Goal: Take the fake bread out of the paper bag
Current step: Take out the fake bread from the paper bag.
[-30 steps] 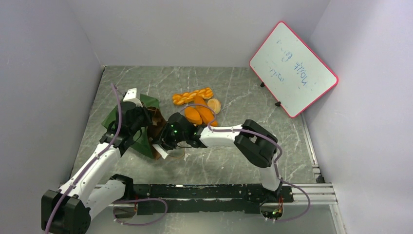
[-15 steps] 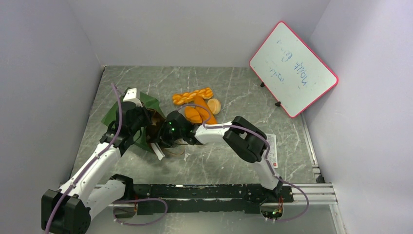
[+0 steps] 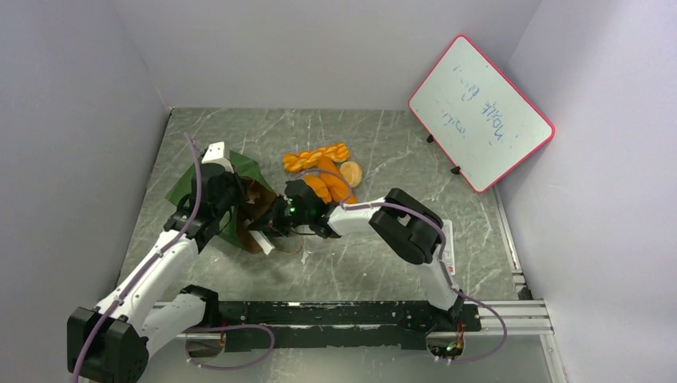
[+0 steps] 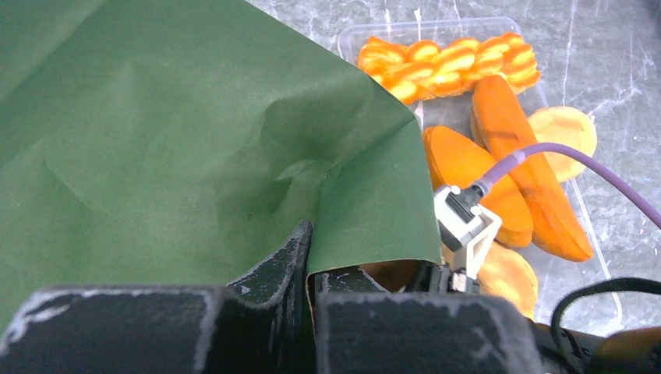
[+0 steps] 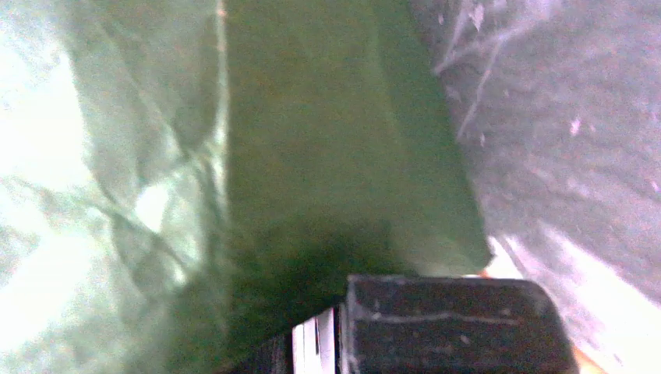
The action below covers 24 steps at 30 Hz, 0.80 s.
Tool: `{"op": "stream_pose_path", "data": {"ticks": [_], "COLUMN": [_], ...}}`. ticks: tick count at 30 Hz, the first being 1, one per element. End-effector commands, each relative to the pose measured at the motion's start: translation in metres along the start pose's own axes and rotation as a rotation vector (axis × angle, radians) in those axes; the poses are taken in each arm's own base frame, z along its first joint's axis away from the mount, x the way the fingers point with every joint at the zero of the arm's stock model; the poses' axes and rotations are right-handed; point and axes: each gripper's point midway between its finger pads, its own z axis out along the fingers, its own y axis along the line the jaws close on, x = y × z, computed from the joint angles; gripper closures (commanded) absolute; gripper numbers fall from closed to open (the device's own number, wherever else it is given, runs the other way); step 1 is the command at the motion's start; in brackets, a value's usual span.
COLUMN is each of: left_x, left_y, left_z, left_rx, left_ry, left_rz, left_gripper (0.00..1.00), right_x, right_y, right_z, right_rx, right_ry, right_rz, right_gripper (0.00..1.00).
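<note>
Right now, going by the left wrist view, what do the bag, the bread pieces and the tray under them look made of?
Paper bag: matte green paper, by its soft creases and thin folded edge. Fake bread: probably moulded plastic, glossy orange with highlights. Tray: seemingly clear plastic; the marbled table shows through.

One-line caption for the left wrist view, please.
Left gripper pinches the edge of the green paper bag; beyond it, fake bread lies in a clear tray.

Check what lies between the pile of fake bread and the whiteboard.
Nothing: in the top external view, bare table separates the fake bread from the whiteboard.
</note>
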Motion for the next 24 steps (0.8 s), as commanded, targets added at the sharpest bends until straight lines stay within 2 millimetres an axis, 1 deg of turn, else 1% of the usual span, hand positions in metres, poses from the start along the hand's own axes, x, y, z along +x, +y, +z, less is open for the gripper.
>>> {"op": "stream_pose_path", "data": {"ticks": [1, 4, 6, 7, 8, 10, 16, 20, 24], "left_x": [-0.016, -0.018, -0.019, -0.019, -0.019, -0.018, -0.018, -0.022, -0.029], "left_y": [0.009, 0.014, 0.017, 0.018, 0.019, 0.021, 0.027, 0.031, 0.030], "left_z": [-0.001, 0.002, 0.003, 0.004, 0.005, 0.007, 0.010, 0.013, 0.015], "left_rx": [-0.078, -0.101, -0.114, -0.118, -0.122, -0.135, -0.173, -0.201, -0.213], "left_ry": [-0.030, -0.027, -0.025, -0.024, -0.024, -0.018, -0.020, -0.026, -0.041], "left_rz": [0.011, 0.010, 0.009, 0.008, 0.007, 0.006, 0.007, 0.005, 0.000], "left_gripper": [0.93, 0.93, 0.93, 0.93, 0.93, 0.93, 0.93, 0.93, 0.93], "right_x": [-0.013, -0.012, -0.014, -0.014, -0.014, -0.012, -0.007, 0.000, 0.007], "right_y": [-0.009, -0.005, -0.008, -0.005, -0.009, -0.011, -0.009, -0.003, 0.005], "right_z": [-0.024, -0.040, -0.051, -0.055, -0.060, -0.068, -0.087, -0.102, -0.121], "right_rx": [0.040, 0.026, 0.021, 0.010, 0.014, 0.013, -0.004, -0.028, -0.056], "right_ry": [-0.074, -0.097, -0.113, -0.117, -0.120, -0.126, -0.127, -0.126, -0.134], "right_rz": [0.006, -0.017, -0.019, -0.023, -0.024, -0.033, -0.059, -0.074, -0.095], "right_gripper": [1.00, 1.00, 1.00, 1.00, 1.00, 1.00, 1.00, 1.00, 1.00]}}
